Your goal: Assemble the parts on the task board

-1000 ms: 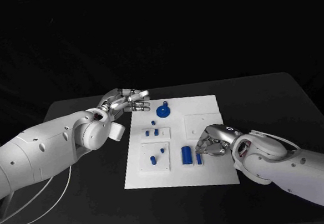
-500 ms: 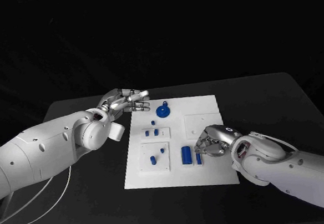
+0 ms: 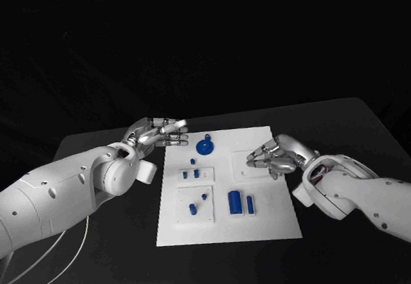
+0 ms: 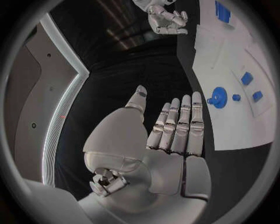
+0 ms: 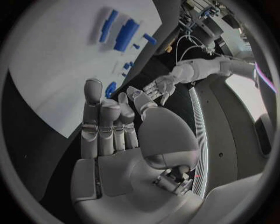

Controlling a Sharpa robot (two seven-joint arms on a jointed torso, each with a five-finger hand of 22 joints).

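The white task board (image 3: 265,208) lies in the middle of the black table. On it are a round blue part (image 3: 205,144), small blue parts (image 3: 191,174) and two blue cylinders (image 3: 235,201) side by side. My left hand (image 3: 159,132) hovers off the board's far left corner, fingers straight, holding nothing. My right hand (image 3: 274,156) hangs over the board's right side, beyond the cylinders, with nothing in it. The left wrist view shows my left hand (image 4: 169,140) flat beside the board (image 4: 233,121) and the round part (image 4: 217,97). My right hand (image 5: 116,140) is nearly closed, well beyond the cylinders (image 5: 125,35).
Two raised white squares (image 3: 196,212) on the board carry the small parts. The bare black table (image 3: 347,130) surrounds the board on all sides. A white cable (image 3: 39,274) trails over the table's left front.
My right hand has drawn back from beside the two cylinders to farther up the board's right side. The camera has shifted slightly. The left hand has stayed put.
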